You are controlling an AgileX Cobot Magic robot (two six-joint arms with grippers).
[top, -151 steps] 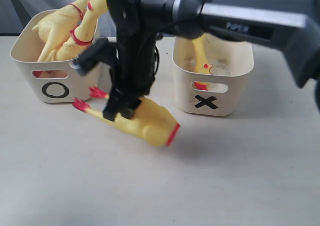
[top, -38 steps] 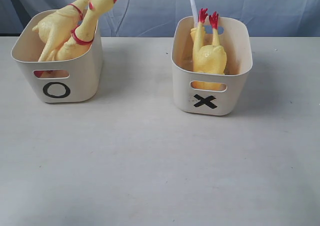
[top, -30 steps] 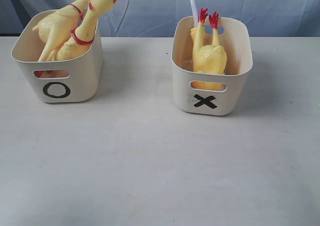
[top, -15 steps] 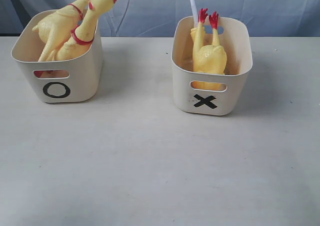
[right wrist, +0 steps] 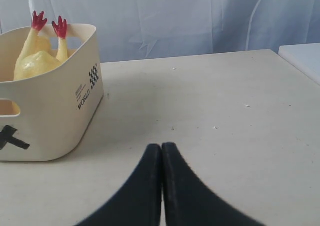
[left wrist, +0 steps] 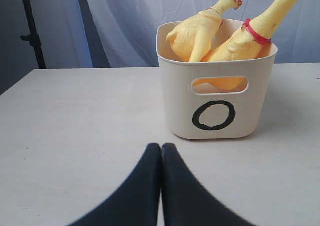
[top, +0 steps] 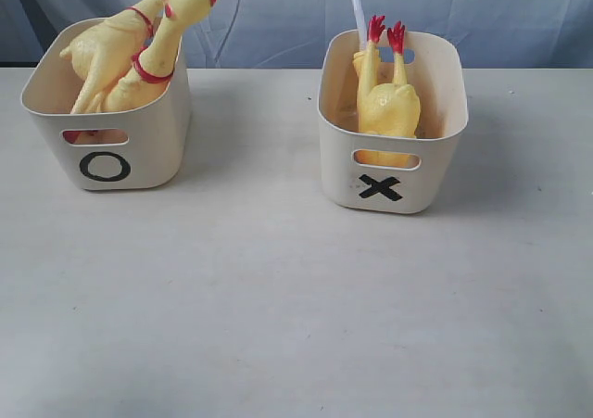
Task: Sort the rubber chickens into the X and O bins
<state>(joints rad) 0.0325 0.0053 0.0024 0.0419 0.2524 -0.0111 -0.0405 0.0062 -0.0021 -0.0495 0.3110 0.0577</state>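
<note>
Two yellow rubber chickens (top: 130,52) lean out of the cream O bin (top: 148,145) at the back left; the left wrist view shows them (left wrist: 235,35) in that bin (left wrist: 180,110). A third chicken (top: 387,107) lies in the X bin (top: 435,172) with its red feet up, seen too in the right wrist view (right wrist: 35,60) inside that bin (right wrist: 65,121). My left gripper (left wrist: 161,147) is shut and empty, high over the table, short of the O bin. My right gripper (right wrist: 161,146) is shut and empty beside the X bin. Neither arm shows in the exterior view.
A white strip (top: 358,15) stands up at the X bin's back rim. The pale table (top: 278,307) stretches toward the front. A grey cloth backdrop (top: 278,19) hangs behind. A dark stand (left wrist: 31,30) rises at the table's far side.
Five seconds ago an arm held a chicken between the bins; that chicken now lies in the X bin and the arm is out of view. Nothing has moved in the last second.
</note>
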